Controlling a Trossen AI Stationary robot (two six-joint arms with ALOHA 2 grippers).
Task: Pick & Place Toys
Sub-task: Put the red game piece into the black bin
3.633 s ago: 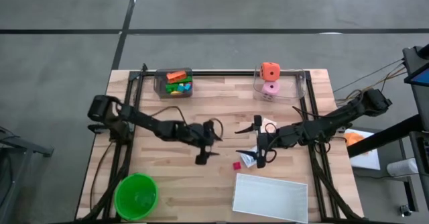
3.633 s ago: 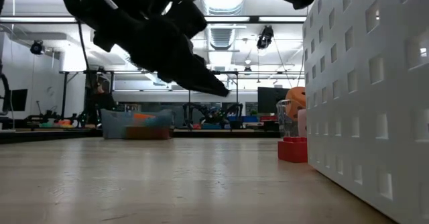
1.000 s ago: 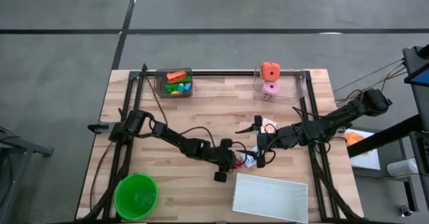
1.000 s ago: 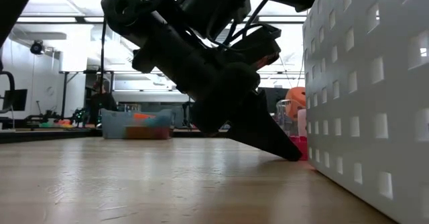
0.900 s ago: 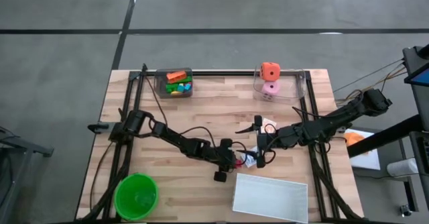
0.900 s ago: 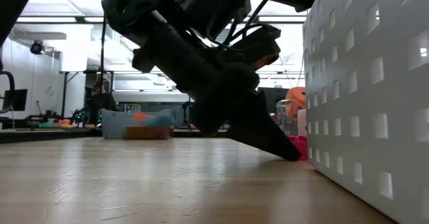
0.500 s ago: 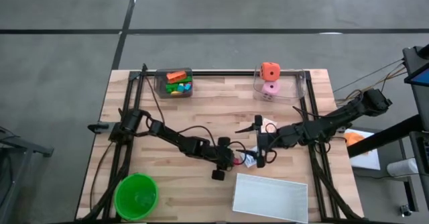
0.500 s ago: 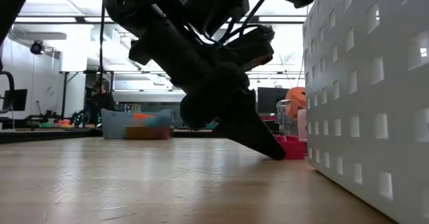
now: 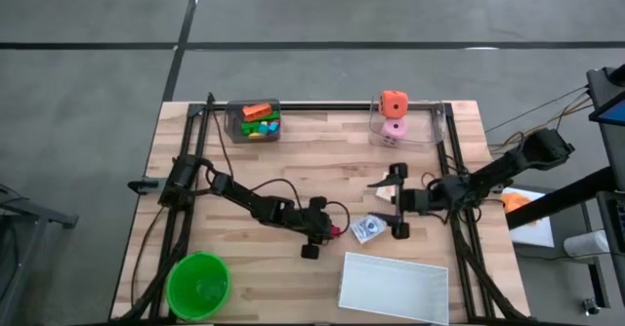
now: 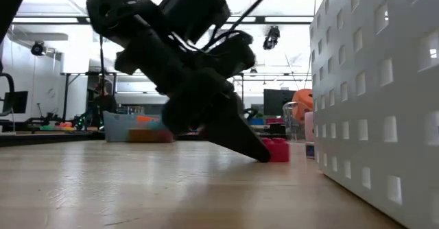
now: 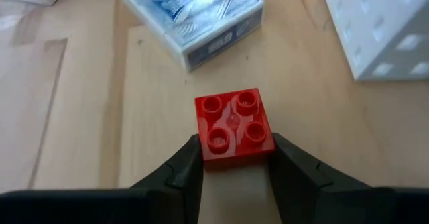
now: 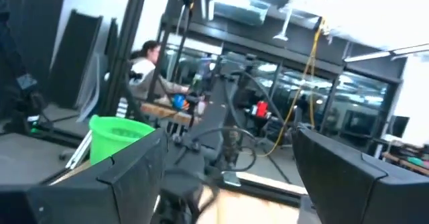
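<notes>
Red brick [image 11: 234,126] in left pincer [image 11: 234,163], card pack [image 11: 194,16] beyond, white tray [image 11: 375,29] beside

1. My left gripper [image 9: 328,234] sits low mid-table, clamped on the red brick [image 11: 234,126]; the card box [image 11: 190,13] lies just beyond it.
2. The white tray [image 9: 394,287] walls off the near right side.
3. My right gripper [image 9: 398,207] hangs beside the box, jaws apart.
4. Open wood lies toward the green bowl [image 9: 198,285].

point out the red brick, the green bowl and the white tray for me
red brick [image 11: 234,126], left wrist view, on its studded top face.
green bowl [image 9: 198,285], high view, on its inner floor.
white tray [image 9: 394,286], high view, on its bare floor.
</notes>
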